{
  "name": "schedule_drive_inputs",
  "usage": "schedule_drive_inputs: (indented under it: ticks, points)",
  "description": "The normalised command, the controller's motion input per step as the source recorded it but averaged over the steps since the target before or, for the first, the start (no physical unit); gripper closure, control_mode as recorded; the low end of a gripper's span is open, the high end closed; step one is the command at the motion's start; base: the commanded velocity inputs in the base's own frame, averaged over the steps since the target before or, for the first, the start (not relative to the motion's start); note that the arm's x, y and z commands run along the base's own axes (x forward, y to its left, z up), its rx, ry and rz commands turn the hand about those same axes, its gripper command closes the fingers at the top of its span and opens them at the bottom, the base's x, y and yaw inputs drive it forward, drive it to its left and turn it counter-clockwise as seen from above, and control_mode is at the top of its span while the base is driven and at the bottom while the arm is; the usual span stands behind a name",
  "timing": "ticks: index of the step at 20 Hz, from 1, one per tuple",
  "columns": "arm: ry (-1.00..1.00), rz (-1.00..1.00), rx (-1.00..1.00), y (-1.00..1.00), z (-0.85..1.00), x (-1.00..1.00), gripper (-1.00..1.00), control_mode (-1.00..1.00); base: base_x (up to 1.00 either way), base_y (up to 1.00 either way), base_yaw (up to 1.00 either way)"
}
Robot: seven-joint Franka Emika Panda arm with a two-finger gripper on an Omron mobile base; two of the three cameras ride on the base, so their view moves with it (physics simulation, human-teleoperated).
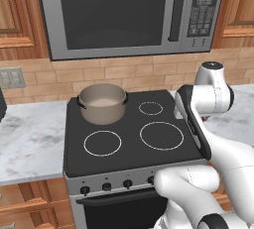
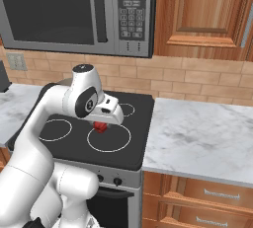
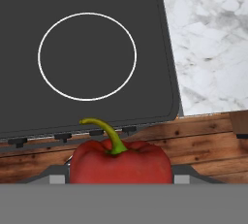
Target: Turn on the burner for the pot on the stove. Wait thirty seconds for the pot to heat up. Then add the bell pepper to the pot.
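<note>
While over the stove [image 2: 133, 148], jaws pinching the bell pepper [image 3: 121, 162], well apart from the pot [image 1: 102, 103].

A dull beige-grey metal pot [image 1: 102, 103] sat on the stove [image 1: 130, 146], whose black glass top looked smooth. The red bell pepper [image 3: 121, 162] was glossy. Countertops [image 2: 202, 140] were veined marble; cabinets [image 2: 207, 10] were wood.

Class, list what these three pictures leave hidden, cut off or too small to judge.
- Bell pepper: lower half cut off by hand view's bottom edge; mostly behind the arm in left base view.
- Pot: its bottom hidden by its wall, left base view.
- Stove knobs' settings: too small, one behind the arm.
</note>
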Motion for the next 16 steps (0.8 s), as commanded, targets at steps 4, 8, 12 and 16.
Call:
schedule_drive_inputs:
  ticks: [4,8,12,16]
  points:
    - [0.0,0.0,0.0,0.0,0.0,0.0,1.0,-1.0,0.0,0.0,0.0]
    - [0.0,0.0,0.0,0.0,0.0,0.0,1.0,-1.0,0.0,0.0,0.0]
    - [0.0,0.0,0.0,0.0,0.0,0.0,1.0,-1.0,0.0,0.0,0.0]
    - [0.0,0.0,0.0,0.0,0.0,0.0,1.0,-1.0,0.0,0.0,0.0]
